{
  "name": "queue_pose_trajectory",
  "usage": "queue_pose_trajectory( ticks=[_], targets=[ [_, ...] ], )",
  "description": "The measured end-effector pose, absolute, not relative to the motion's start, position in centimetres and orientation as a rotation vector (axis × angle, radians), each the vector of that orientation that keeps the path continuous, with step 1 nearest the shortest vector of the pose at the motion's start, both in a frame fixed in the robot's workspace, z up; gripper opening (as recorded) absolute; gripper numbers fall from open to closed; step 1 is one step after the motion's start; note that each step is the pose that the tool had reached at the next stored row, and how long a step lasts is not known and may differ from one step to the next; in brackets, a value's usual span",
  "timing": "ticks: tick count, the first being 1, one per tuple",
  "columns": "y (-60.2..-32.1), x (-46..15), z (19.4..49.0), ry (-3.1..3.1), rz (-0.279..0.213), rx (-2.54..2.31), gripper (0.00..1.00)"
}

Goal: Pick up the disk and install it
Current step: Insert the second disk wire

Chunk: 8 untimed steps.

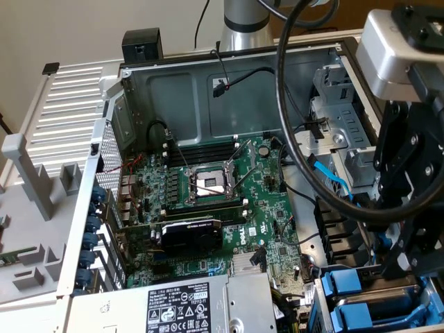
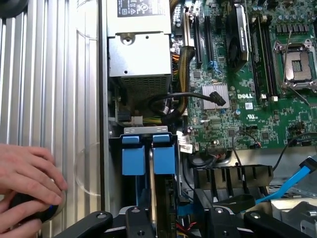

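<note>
Lying open on its side, the computer case (image 1: 229, 76) takes up most of the exterior view, with a grey ribbed panel (image 1: 66, 90) beside it on the exterior view's left. A green main board (image 1: 229, 187) covers the floor of the case. The empty processor socket (image 1: 208, 184) sits near the middle of the board, and a black card (image 1: 191, 236) stands in a slot below the socket.

A silver power box (image 1: 187, 305) with a black-and-white label fills the near corner of the case. In the wrist view, a bundle of dark cables (image 2: 168, 106) runs out of the power box just beside the drive bay.

The gripper (image 1: 406, 260) hangs over the drive bay on the exterior view's right, its black linkage arms spread to either side of the bay in the wrist view (image 2: 176, 230). I cannot tell whether it is open or clamped on anything, because its tips are hidden.

The disk (image 2: 163, 154) sits in the bay next to the power box and directly under the gripper. It shows as a bright blue front, with its metal body seen only edge-on. A second blue front (image 2: 133, 154) stands just beside the disk, nearer the case wall. Both blue fronts also show in the exterior view, at the corner below the gripper (image 1: 347, 284).

A thin blue cable (image 1: 333, 180) crosses the metal cage behind the bay.

A person's hand (image 2: 27, 186) rests on the ribbed panel outside the case wall, closed around a small dark round object (image 2: 34, 210).
</note>
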<state>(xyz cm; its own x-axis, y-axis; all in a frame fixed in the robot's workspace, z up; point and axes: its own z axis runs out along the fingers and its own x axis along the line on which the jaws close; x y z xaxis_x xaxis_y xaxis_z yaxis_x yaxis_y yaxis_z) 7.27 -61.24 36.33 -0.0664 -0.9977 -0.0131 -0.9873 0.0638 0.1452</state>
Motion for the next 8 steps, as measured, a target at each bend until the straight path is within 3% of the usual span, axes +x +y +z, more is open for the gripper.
queue_pose_trajectory(
  ticks=[8],
  targets=[
    [-62.06,7.31,36.27,-2.231,-0.199,2.092,0.47]
  ],
)
